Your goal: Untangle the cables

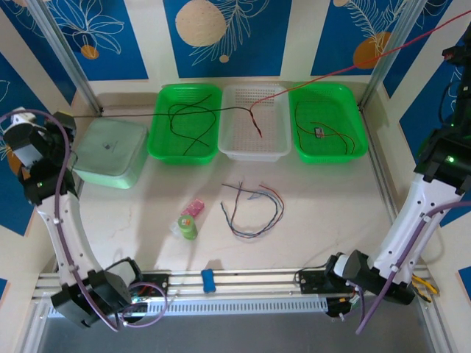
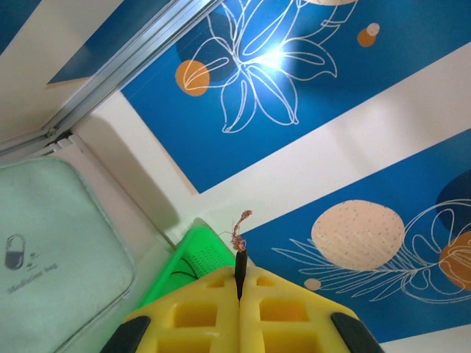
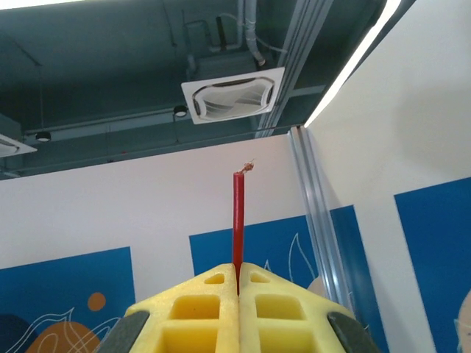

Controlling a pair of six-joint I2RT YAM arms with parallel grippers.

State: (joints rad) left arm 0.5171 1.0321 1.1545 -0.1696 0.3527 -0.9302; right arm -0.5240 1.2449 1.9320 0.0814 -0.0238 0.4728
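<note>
A black cable (image 1: 147, 115) runs taut from the left, across the left green basket (image 1: 163, 140), into the white basket (image 1: 276, 151). There it meets a red cable (image 1: 346, 68) that rises taut to the upper right. My left gripper (image 2: 239, 273) is shut on the black cable's end (image 2: 241, 257), whose frayed copper tip pokes out. My right gripper (image 3: 238, 268) is shut on the red cable's end (image 3: 238, 220), held high towards the ceiling. A loose bundle of black, red and blue-grey cables (image 1: 254, 211) lies mid-table. More cables lie in the right green basket (image 1: 357, 110).
A mint pouch (image 1: 110, 151) lies at the left by the left arm (image 1: 51, 184). A green tape roll (image 1: 188, 226) and a pink piece (image 1: 193, 207) sit left of the loose bundle. A blue clip (image 1: 208, 279) is on the front rail.
</note>
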